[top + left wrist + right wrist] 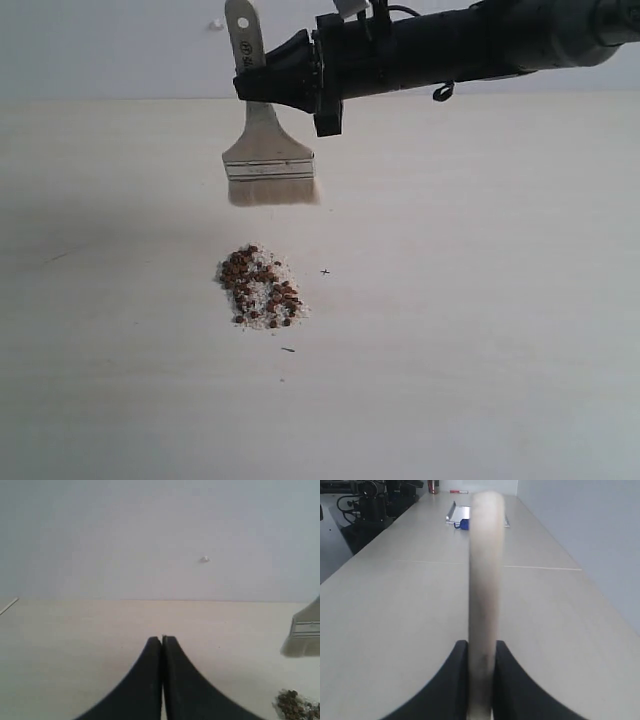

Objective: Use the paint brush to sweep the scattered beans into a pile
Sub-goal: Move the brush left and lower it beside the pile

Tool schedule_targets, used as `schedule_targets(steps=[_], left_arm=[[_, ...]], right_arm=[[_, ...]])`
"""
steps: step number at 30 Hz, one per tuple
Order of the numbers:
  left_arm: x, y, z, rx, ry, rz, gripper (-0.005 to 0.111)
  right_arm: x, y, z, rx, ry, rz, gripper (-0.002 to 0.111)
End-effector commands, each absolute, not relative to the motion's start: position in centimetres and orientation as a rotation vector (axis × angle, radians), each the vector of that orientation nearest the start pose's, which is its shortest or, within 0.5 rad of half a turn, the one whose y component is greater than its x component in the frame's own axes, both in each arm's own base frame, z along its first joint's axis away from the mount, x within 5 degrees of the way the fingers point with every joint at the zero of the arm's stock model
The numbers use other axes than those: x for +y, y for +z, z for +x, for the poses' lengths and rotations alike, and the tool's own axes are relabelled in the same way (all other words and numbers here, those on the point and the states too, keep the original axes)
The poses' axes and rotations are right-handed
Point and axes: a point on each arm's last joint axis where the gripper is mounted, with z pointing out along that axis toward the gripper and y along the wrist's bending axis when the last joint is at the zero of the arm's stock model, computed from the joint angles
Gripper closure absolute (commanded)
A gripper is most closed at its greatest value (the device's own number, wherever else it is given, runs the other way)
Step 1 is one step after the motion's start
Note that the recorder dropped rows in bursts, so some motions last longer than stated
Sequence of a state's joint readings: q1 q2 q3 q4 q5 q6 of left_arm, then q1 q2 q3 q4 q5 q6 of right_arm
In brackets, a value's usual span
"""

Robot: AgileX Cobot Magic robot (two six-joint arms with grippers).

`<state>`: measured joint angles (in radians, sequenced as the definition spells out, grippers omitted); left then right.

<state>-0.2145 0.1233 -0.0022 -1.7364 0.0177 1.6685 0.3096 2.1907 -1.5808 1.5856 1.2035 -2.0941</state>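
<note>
The pale table [480, 300] fills most of the exterior view, with a plain wall behind it. The black right arm [470, 45] reaches in from the right, and its right gripper [262, 82] pinches the handle of the paint brush [268, 150] between its fingers. The brush hangs upright with the white bristles [272, 190] pointing down. They do not touch the table. The pile [260, 288] sits on the table nearer the camera, apart from the bristles, a compact clump of reddish-brown beans [240, 268] among white grains. The left gripper [162, 642] holds nothing, its jaws pressed together above bare table. A tiny dark mark [325, 271] lies just right of the pile.
</note>
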Motion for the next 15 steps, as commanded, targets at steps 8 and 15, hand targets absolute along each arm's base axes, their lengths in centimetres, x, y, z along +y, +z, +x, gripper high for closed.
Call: schedule_targets(steps=[8,15], left_arm=[[-1.6,20.6,6.4,1.597,-0.238,0.14,0.107],[-1.6,20.6,6.4,1.597,-0.238,0.14,0.107]], right_arm=[[24.5,16.6,43.9,1.251,1.086,-1.411,0.108],[27.1,13.9,42.9,1.229,1.084,-1.585,0.108]])
